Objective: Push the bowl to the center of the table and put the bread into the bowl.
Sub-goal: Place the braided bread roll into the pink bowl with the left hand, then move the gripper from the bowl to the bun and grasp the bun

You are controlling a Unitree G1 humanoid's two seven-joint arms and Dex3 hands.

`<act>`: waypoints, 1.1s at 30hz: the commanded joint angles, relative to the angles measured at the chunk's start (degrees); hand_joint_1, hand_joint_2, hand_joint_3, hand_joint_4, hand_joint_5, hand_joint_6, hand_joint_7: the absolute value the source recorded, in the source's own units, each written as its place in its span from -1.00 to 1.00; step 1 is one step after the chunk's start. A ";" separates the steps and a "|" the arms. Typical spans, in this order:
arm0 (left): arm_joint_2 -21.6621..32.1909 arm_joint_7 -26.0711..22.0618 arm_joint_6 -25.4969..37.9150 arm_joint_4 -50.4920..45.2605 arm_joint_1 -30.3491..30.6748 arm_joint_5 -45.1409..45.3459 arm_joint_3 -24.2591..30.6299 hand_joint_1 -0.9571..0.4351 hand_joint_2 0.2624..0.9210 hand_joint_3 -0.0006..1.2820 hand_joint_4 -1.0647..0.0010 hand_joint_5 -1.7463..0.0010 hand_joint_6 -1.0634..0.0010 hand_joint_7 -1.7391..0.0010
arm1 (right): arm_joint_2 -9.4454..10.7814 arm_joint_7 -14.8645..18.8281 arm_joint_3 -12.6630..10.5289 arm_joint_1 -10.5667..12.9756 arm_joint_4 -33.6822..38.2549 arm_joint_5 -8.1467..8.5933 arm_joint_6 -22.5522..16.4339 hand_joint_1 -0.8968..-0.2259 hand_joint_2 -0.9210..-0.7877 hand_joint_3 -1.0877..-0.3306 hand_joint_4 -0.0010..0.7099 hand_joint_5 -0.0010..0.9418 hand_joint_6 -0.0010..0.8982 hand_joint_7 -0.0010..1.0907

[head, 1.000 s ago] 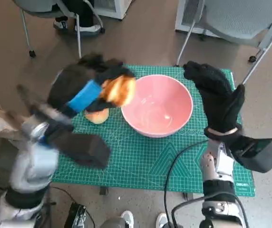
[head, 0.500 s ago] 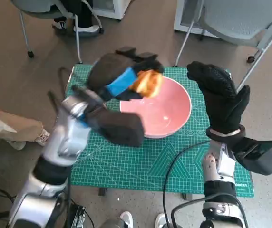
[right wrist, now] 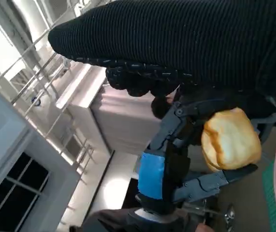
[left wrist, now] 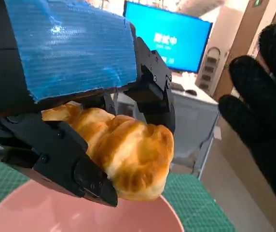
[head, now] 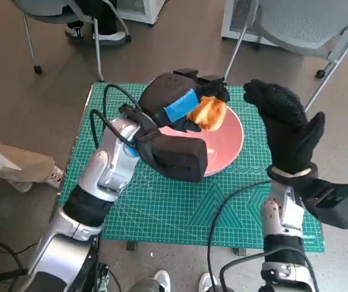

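My left hand (head: 177,97) grips a golden bread roll (head: 207,113) and holds it in the air above the pink bowl (head: 229,146). The bowl stands on the green cutting mat (head: 180,201); my left hand hides its near left part. In the left wrist view the bread (left wrist: 128,154) sits between black fingers (left wrist: 56,154) over the bowl's rim (left wrist: 80,217). My right hand (head: 286,125) is raised upright just right of the bowl, fingers apart, holding nothing. The right wrist view shows the left hand (right wrist: 176,159) with the bread (right wrist: 230,140).
The mat covers a small table with floor around it. Chairs (head: 295,24) stand behind the table, a person's feet (head: 95,33) at the far left. A person's leg (head: 10,164) shows at the left edge. Cables (head: 222,243) hang at the near edge.
My left hand has carried the bread rightward from the mat's left part to above the bowl. A second roll seen earlier on the mat is now out of sight. My right hand barely moved.
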 commanded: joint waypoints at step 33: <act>12.03 -14.35 -0.39 -12.41 7.41 -10.97 9.56 -0.33 0.59 -0.99 1.00 1.00 0.67 0.99 | 0.54 -0.45 0.60 1.56 0.46 -0.27 0.49 -0.26 -1.00 -0.14 -0.31 -0.98 -0.85 0.00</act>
